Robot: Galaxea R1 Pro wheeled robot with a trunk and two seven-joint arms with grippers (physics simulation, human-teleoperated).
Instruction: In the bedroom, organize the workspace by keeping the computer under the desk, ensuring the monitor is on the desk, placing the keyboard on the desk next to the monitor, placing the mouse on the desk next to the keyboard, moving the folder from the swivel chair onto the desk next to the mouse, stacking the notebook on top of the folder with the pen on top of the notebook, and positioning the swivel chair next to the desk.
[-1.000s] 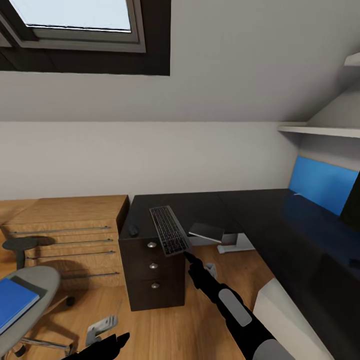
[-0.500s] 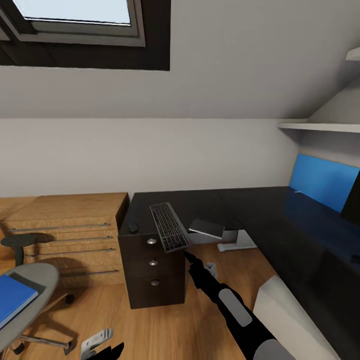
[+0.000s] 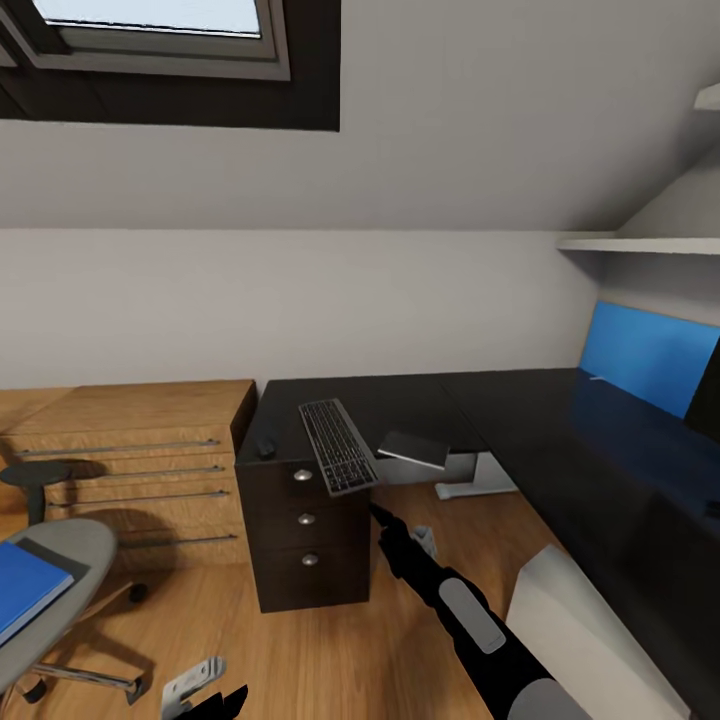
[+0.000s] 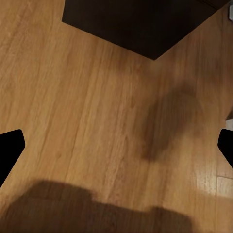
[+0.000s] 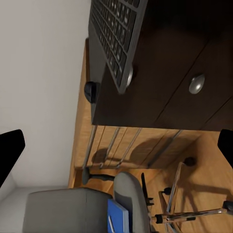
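Keyboard (image 3: 338, 446) is sitting at the desk (image 3: 420, 400) edge over the drawers, right pincer (image 3: 374, 510) spreading just below it, left pincer (image 3: 222, 703) spread over floor, while the view is drifting, folder (image 3: 25, 590) sliding toward the frame edge.

Right arm (image 3: 470, 625): glossy black segmented shell with rounded joint housings; one elongated grey oval panel set into the forearm nearest the desk (image 3: 560, 450); a broader light-grey rounded section at the end farthest from the desk.

Right gripper (image 3: 378, 514): slim, black, tapering to a point toward the desk. Fingertips (image 5: 10, 148) appear as flat matte-black blunt wedges.

Left gripper (image 3: 225, 702): black, pointed, partly visible. Fingertips (image 4: 9, 145) matte-black angular wedges, unmarked.

No cables, screws or lettering discernible.
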